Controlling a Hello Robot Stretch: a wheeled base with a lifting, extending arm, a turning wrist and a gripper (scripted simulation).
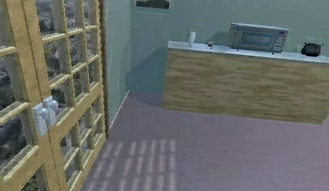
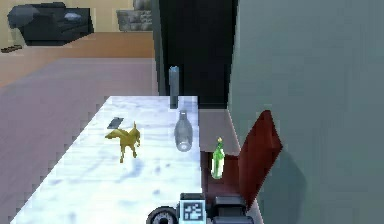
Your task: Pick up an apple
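My gripper [image 2: 163, 215] pokes in at the arm side view's bottom edge, by the white table [image 2: 70, 175]. I cannot tell its state or load. A yellow dog figurine [image 2: 126, 141] and a clear bottle [image 2: 182, 131] stand on the table.

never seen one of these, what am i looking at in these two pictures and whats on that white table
This is a wheeled robot with one reaching arm, in a simulated house. The forward view looks ahead from the robot: a window at the view's left, and a wood-fronted counter carrying a microwave and a dark pot. The arm side view looks out to the side where the arm reaches. There a white table carries a yellow animal figure, a grey bottle and a tall grey cylinder, with a green bottle on a red chair beside it. The tool, the arm's grasping end, peeks in at the bottom edge; I cannot tell whether it holds anything.
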